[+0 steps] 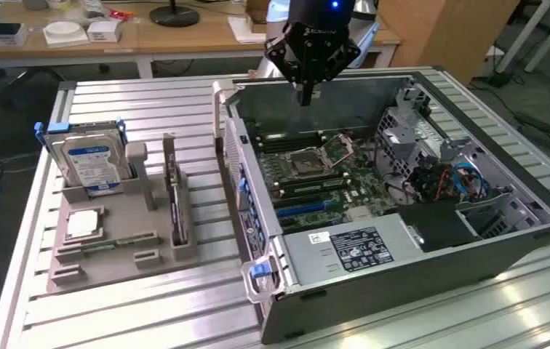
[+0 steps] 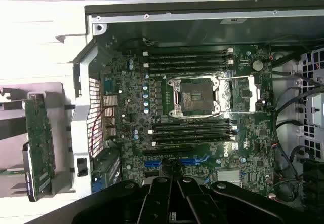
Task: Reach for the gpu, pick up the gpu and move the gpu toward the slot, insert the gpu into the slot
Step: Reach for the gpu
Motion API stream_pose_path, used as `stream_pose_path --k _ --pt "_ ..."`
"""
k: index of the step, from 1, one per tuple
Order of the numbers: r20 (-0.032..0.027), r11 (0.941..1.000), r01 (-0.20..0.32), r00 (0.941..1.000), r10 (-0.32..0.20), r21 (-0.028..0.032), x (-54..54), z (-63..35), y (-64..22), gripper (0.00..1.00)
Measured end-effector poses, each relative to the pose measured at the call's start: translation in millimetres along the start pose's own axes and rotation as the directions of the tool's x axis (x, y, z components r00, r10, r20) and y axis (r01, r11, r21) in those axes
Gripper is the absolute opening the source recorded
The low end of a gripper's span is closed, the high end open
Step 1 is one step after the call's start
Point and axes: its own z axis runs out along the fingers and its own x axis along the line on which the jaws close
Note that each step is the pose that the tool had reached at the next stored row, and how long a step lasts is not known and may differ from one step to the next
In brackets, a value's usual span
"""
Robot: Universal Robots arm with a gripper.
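The gripper hangs closed and empty above the open computer case; the gpu stands on edge in the grey holder, just left of the computer case in the exterior view

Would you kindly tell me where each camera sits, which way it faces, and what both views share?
Exterior view: off the arm, raised, looking down across the table at the open computer case; the gripper hangs above its far end.
Wrist view: on the wrist, looking down at the motherboard; the gripper looms in the foreground.
Shared: motherboard, CPU socket.
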Motion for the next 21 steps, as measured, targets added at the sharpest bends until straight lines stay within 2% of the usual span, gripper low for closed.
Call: stream_pose_path --k 10,21 --pt "0.0000 1.0000 0.000 1.0000 0.000 0.0001 2.7 -0.1 -0.2 0.10" --pt "0.0000 1.0000 0.000 1.0000 0.000 0.0000 17.1 -0.4 -1.3 0.10"
